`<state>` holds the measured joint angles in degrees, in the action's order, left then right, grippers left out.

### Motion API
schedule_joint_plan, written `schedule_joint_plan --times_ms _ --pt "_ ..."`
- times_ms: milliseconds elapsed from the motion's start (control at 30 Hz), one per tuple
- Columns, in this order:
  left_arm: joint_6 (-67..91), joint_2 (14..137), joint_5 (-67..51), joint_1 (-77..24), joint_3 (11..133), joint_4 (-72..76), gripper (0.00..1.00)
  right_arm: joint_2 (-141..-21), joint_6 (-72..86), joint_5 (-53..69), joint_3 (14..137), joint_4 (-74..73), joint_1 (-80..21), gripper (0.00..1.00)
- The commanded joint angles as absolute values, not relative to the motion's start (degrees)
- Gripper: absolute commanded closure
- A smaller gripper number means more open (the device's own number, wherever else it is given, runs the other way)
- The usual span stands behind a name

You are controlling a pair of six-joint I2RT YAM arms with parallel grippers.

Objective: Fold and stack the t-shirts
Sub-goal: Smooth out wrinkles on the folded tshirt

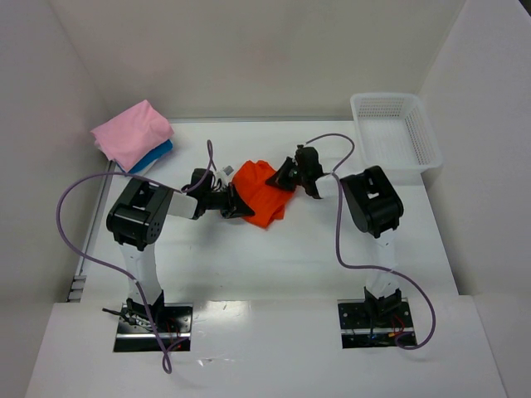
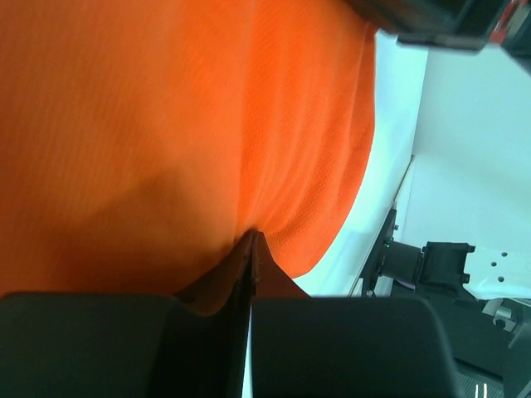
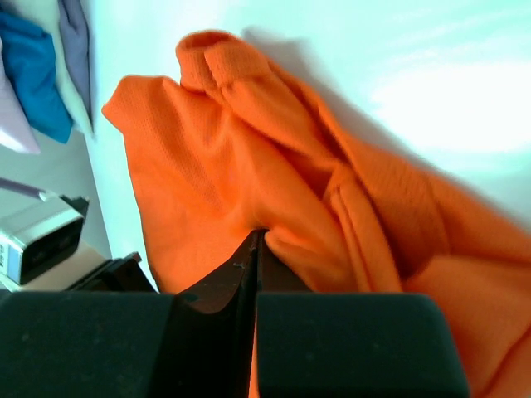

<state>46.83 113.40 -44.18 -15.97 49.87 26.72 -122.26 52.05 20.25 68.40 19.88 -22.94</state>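
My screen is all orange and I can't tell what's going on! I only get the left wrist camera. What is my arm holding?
Observer: Your left gripper is shut on one side of a crumpled orange t-shirt, mid-table.
Operator: Is the other arm helping?
Observer: Yes. The right gripper is shut on the far right side of the same shirt.
Operator: Where are the other shirts?
Observer: A folded pink t-shirt lies on top of a blue t-shirt at the far left corner.
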Motion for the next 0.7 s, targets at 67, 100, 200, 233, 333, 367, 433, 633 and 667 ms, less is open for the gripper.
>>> schedule_joint_plan --times_ms 67,100,200,233,333,367,433,633,667 --pt "44.3 116.1 -42.3 -16.1 47.9 23.1 1.00 -122.9 48.6 13.0 70.2 15.2 -19.5 1.00" --pt "44.3 116.1 -42.3 -16.1 47.9 23.1 1.00 -122.9 48.6 13.0 70.8 15.2 -19.5 1.00" --pt "44.3 116.6 -42.8 -16.1 48.4 23.1 1.00 -123.5 48.1 14.2 72.0 14.6 -19.5 1.00" --pt "43.8 116.6 -42.8 -16.1 48.4 23.1 1.00 -123.5 47.5 14.2 72.0 14.6 -19.5 1.00" --pt "43.8 116.6 -42.8 -16.1 48.4 22.6 1.00 -123.5 46.3 13.7 72.6 14.6 -19.5 1.00" --pt "43.8 116.6 -43.4 -16.1 48.4 22.6 1.00 -123.5 46.3 14.2 72.6 14.0 -19.5 1.00" --pt "43.2 116.6 -43.4 -16.1 48.4 22.6 1.00 -123.5 45.6 15.3 73.8 14.0 -19.5 1.00" --pt "36.1 110.6 -45.5 -16.1 56.0 12.1 0.95 -115.4 41.9 18.1 76.5 11.4 -19.5 1.00" --pt "33.3 109.3 -45.5 -16.1 57.3 8.4 0.92 -113.6 40.7 18.1 77.3 9.6 -19.5 1.00"
